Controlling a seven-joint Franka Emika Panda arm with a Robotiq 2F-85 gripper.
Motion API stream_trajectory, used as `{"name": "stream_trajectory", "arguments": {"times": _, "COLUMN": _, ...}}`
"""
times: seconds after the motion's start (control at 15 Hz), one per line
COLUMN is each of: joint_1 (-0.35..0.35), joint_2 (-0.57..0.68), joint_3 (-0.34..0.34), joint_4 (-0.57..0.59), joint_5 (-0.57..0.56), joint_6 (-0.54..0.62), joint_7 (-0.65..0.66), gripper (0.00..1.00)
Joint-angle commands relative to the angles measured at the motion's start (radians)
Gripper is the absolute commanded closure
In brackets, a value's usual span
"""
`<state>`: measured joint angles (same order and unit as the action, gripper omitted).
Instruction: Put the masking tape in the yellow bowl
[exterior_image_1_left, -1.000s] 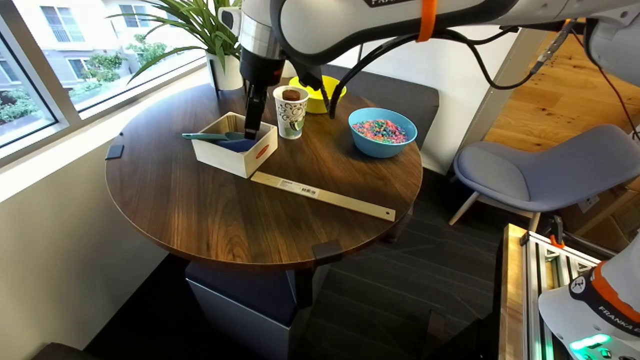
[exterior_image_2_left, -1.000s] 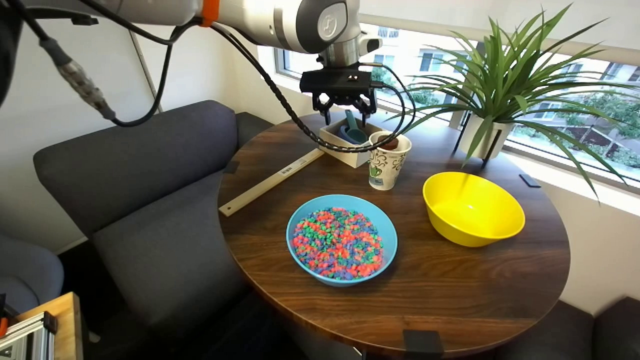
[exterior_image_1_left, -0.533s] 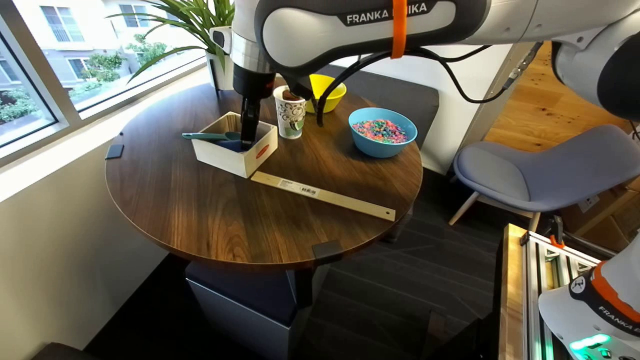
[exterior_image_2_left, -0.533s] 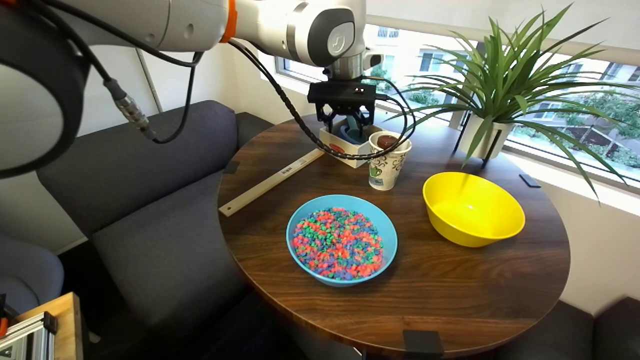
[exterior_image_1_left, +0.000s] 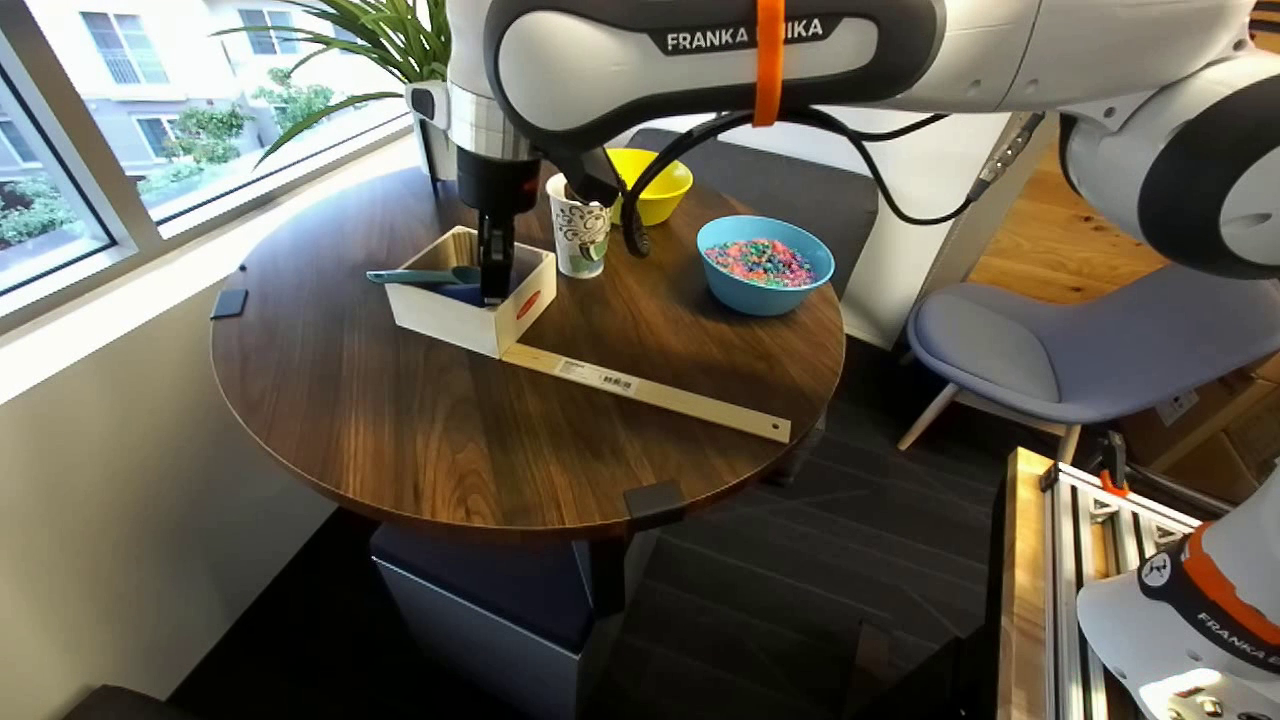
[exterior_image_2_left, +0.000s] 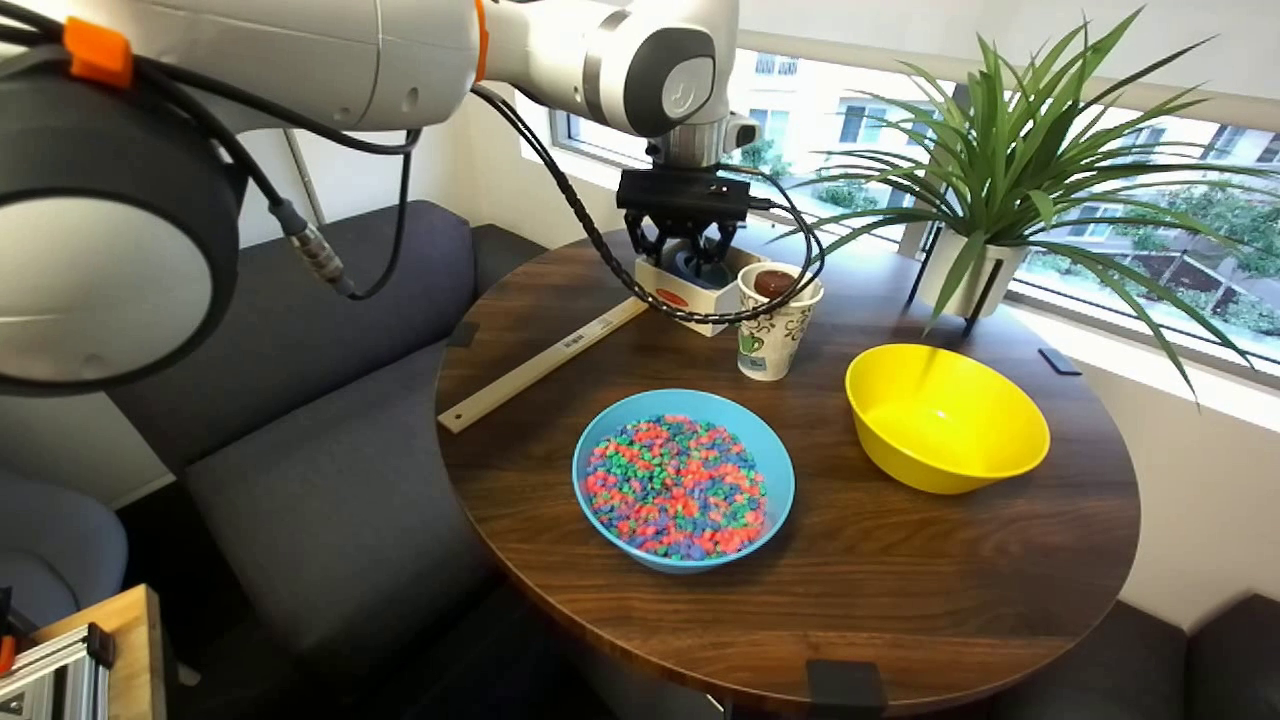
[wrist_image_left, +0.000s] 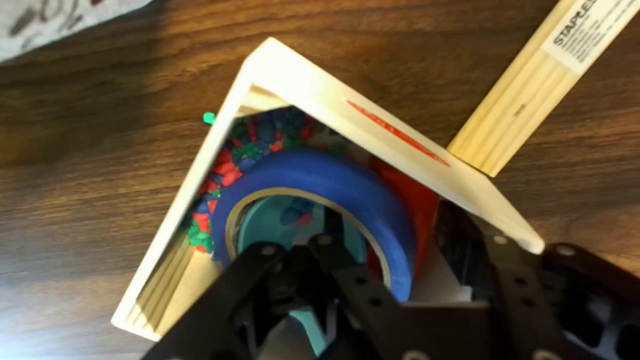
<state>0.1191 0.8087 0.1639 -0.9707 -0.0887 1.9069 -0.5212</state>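
The masking tape, a blue roll, lies in a pale wooden box among small coloured bits. My gripper reaches down into that box, as both exterior views also show. One of its fingers is inside the roll's ring, while the opposite one stands outside, close to the box wall. A gap shows between the roll's outer edge and that outer finger, so the jaws are part-way open around the roll's side. The yellow bowl has nothing in it and stands apart from the box.
A teal scoop leans over the box edge. Beside the box stands a patterned paper cup with something brown in it. A wooden ruler touches the box. The blue bowl holds colourful bits. A potted plant is by the window.
My gripper has gone down into the box, and its jaws have drawn closer together. The box has shifted slightly toward the ruler.
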Motion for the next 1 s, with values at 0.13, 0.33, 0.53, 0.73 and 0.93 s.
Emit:
{"name": "stream_trajectory", "arguments": {"times": 0.13, "joint_1": -0.001, "joint_2": 0.068, "joint_3": 0.024, "joint_4": 0.11, "joint_5": 0.019, "joint_6": -0.092, "joint_7": -0.076, "gripper": 0.83}}
{"name": "stream_trajectory", "arguments": {"times": 0.33, "joint_1": 0.007, "joint_2": 0.05, "joint_3": 0.044, "joint_4": 0.136, "joint_5": 0.027, "joint_6": -0.151, "joint_7": -0.104, "gripper": 0.98}}
{"name": "stream_trajectory", "arguments": {"times": 0.53, "joint_1": 0.015, "joint_2": 0.028, "joint_3": 0.078, "joint_4": 0.162, "joint_5": 0.034, "joint_6": -0.219, "joint_7": -0.136, "gripper": 0.96}}
{"name": "stream_trajectory", "arguments": {"times": 0.73, "joint_1": 0.018, "joint_2": 0.023, "joint_3": 0.102, "joint_4": 0.203, "joint_5": 0.04, "joint_6": -0.268, "joint_7": -0.145, "gripper": 0.96}}
{"name": "stream_trajectory", "arguments": {"times": 0.93, "joint_1": 0.024, "joint_2": 0.022, "joint_3": 0.107, "joint_4": 0.235, "joint_5": 0.03, "joint_6": -0.293, "joint_7": -0.143, "gripper": 0.96}}
